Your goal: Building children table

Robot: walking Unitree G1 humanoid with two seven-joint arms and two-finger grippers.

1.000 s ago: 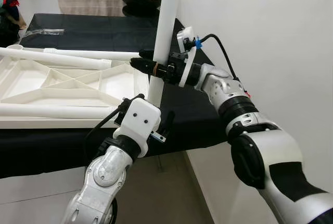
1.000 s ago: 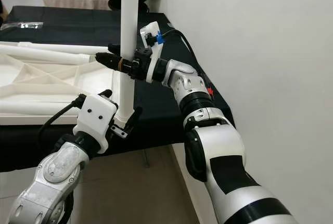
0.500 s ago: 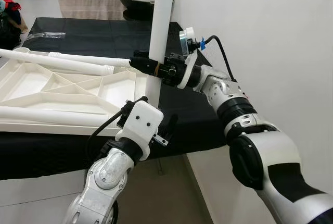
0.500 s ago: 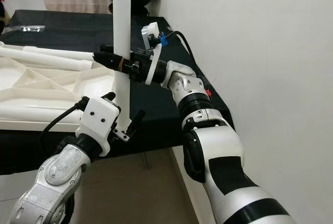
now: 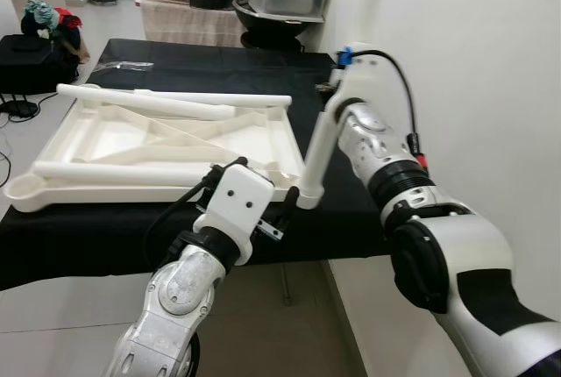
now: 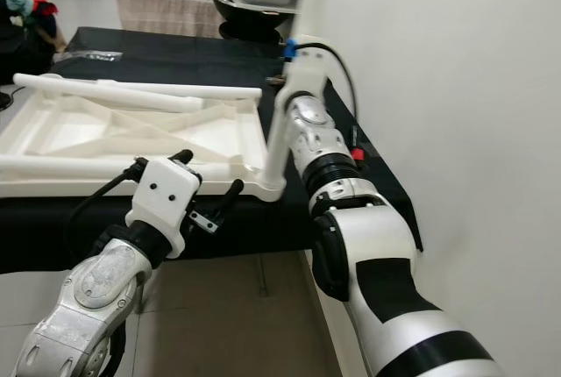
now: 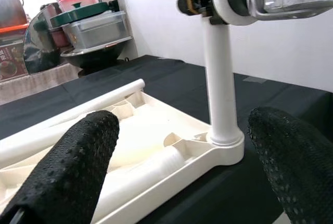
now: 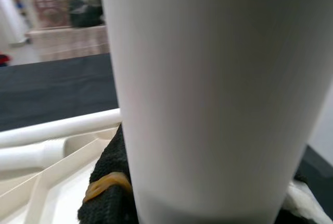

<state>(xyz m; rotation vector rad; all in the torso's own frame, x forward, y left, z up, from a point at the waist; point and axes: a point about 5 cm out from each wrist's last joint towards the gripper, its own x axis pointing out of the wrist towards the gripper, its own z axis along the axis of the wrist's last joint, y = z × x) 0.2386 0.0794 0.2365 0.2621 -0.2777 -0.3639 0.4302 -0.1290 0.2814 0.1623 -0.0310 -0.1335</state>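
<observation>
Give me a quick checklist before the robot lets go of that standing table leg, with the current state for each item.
1. Leg foot sits in the corner socket of the upside-down tabletop: ok.
2. Leg stands straight: not ok, it leans in the left eye view.
3. Right gripper holds the leg up high: ok.
4. Left gripper is open and apart from the leg: ok.
5. Leg is fully tightened in the socket: cannot tell.
6. Spare legs lie on the tabletop, away from the corner: ok.
</observation>
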